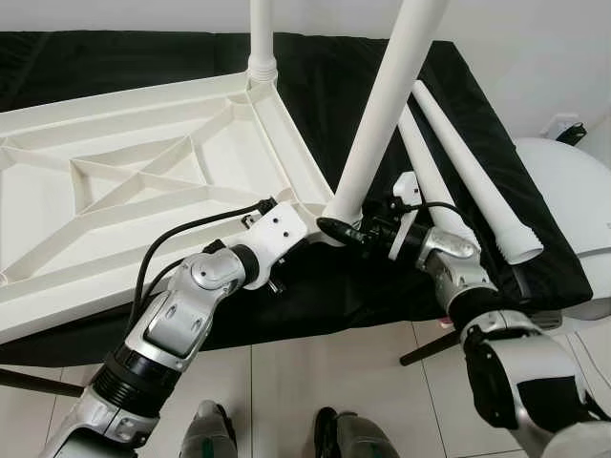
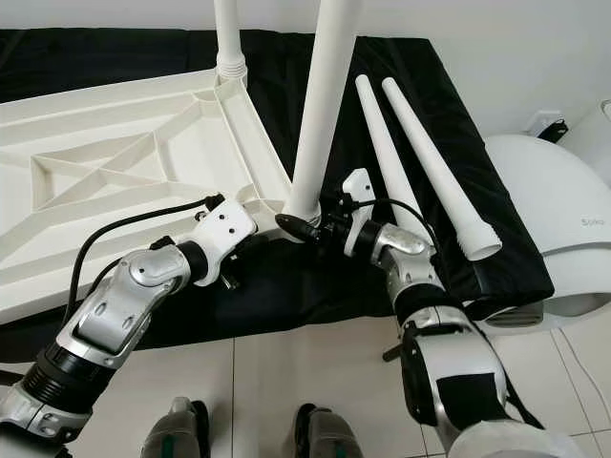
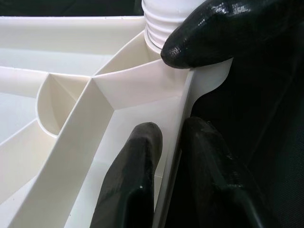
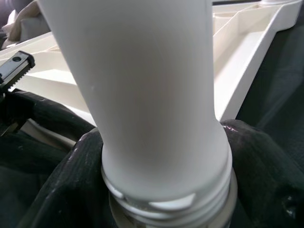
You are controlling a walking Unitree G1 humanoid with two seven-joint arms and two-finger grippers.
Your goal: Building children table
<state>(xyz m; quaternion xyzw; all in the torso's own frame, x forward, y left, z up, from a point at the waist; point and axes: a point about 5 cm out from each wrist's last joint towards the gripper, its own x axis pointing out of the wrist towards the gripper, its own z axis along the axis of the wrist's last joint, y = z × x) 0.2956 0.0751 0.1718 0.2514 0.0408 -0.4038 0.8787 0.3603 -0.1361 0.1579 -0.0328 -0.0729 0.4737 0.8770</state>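
A white table top (image 1: 286,134) lies upside down on a black cloth, ribs facing up. One white leg (image 1: 263,38) stands in its far corner socket. A second leg (image 1: 377,124) stands slightly tilted at the near right corner, threaded end (image 4: 166,199) down at the socket. My right gripper (image 1: 344,229) is shut on this leg's base, its fingers (image 4: 71,180) on either side. My left gripper (image 3: 171,128) is shut on the table top's rim (image 3: 175,142) just beside that corner, one finger inside the rim and one outside.
Two loose white legs (image 1: 468,172) lie side by side on the black cloth (image 1: 334,286) to the right. A rounded white object (image 1: 563,191) stands beyond the cloth's right edge. Tiled floor and my feet (image 1: 210,429) show below.
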